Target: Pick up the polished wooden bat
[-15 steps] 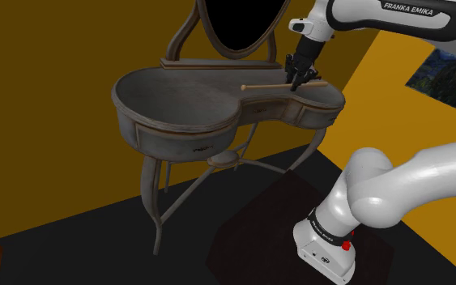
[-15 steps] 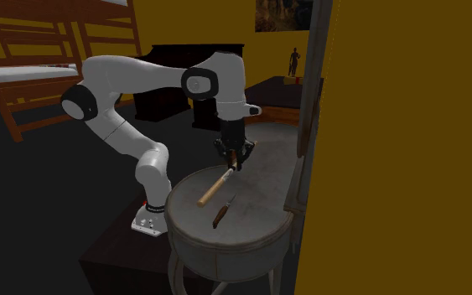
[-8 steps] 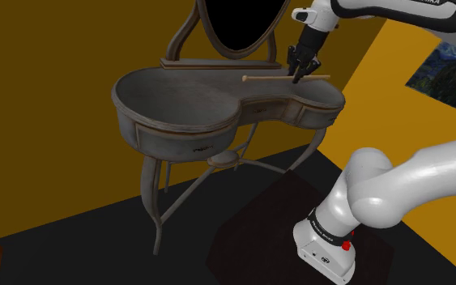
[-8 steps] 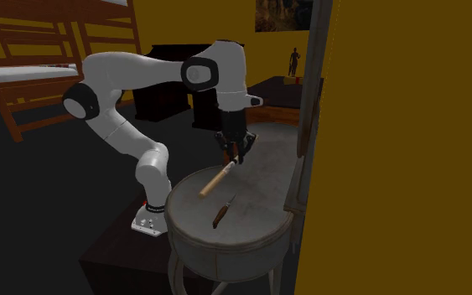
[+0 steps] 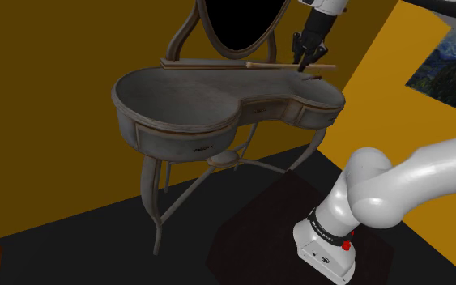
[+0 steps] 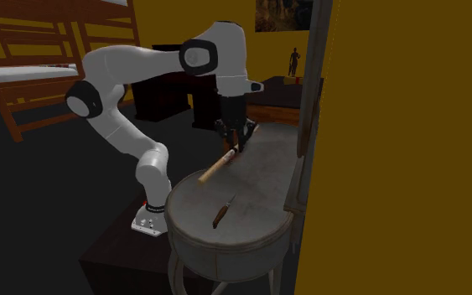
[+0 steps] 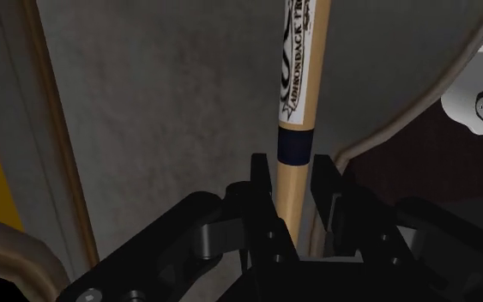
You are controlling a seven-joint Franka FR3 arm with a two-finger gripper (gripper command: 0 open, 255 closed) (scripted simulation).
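Observation:
The pale wooden bat (image 5: pixel 279 65) hangs above the grey dressing table (image 5: pixel 185 97), lifted off its top. My black gripper (image 5: pixel 307 61) is shut on the bat near its middle. From the other side, the bat (image 6: pixel 215 167) slopes down away from the gripper (image 6: pixel 233 144) over the table top (image 6: pixel 263 176). Seen from the wrist, the bat (image 7: pixel 298 94) runs straight out from between the fingers (image 7: pixel 261 184), with a dark band and black lettering on it, and the gripper (image 7: pixel 287 184) clasps its thin part.
An oval mirror (image 5: pixel 242 24) on a frame stands at the table's back, close to the gripper. A small knife (image 6: pixel 223 211) lies on the table top below the bat. A bunk bed (image 6: pixel 33 59) and a dark cabinet (image 6: pixel 171 80) stand behind the arm.
The gripper has risen with the bat held in it. The bat went from resting on the table top to hanging clear above it.

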